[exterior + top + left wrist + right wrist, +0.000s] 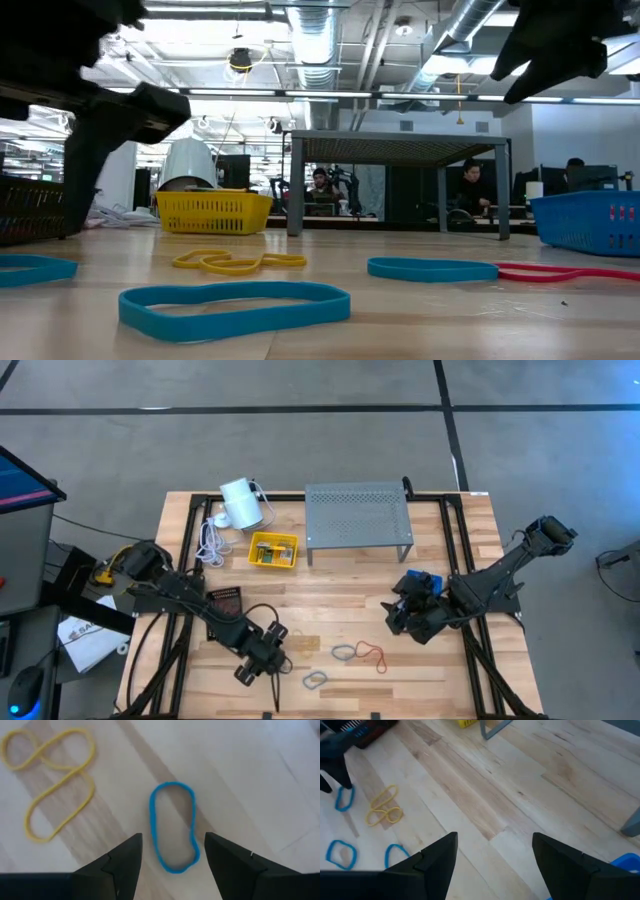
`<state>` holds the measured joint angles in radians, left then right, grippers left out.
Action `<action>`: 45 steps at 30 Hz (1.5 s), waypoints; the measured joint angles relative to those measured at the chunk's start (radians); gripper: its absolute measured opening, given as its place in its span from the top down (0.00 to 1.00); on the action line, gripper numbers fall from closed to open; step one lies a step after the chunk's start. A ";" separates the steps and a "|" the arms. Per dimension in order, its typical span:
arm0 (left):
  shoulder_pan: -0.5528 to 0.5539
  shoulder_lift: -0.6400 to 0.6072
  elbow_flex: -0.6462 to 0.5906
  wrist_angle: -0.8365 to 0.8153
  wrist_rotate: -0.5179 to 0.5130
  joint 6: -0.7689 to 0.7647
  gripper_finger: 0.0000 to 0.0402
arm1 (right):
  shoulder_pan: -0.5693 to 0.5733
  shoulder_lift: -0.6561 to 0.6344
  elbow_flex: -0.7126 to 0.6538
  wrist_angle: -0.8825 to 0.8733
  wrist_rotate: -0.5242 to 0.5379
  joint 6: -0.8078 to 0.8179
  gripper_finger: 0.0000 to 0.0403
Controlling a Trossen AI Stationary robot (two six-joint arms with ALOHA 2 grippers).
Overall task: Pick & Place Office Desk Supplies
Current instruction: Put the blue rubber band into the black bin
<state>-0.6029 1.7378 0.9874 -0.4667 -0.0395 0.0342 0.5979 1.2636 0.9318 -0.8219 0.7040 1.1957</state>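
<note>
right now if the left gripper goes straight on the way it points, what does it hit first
Most likely the blue rubber band lying flat on the table; the open left gripper has its near end between the fingers, though the height above it is unclear.

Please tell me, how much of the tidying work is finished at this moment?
Little looks done: blue bands, a yellow band and a red band lie loose on the table. What the yellow basket holds is unclear. In hand: the left gripper, jaws open, is over a blue band. The right gripper waits open, holding nothing.
</note>
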 joint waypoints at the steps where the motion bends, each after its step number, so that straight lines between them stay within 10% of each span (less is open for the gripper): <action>1: -0.005 0.005 0.000 0.007 0.000 0.013 0.48 | 0.004 0.000 0.000 0.003 0.000 0.000 0.37; 19: -0.003 0.090 0.001 0.036 -0.016 -0.019 0.48 | 0.017 0.000 0.000 0.060 0.008 -0.002 0.37; 35: 0.008 0.095 -0.001 0.092 -0.016 -0.105 0.98 | 0.017 0.000 0.000 0.061 0.028 -0.013 0.37; 45: 0.006 0.062 -0.004 0.081 -0.014 -0.129 1.00 | 0.017 0.000 0.000 0.064 0.030 -0.021 0.37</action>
<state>-0.5968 1.8002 0.9838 -0.3854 -0.0540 -0.0944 0.6151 1.2640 0.9318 -0.7582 0.7341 1.1744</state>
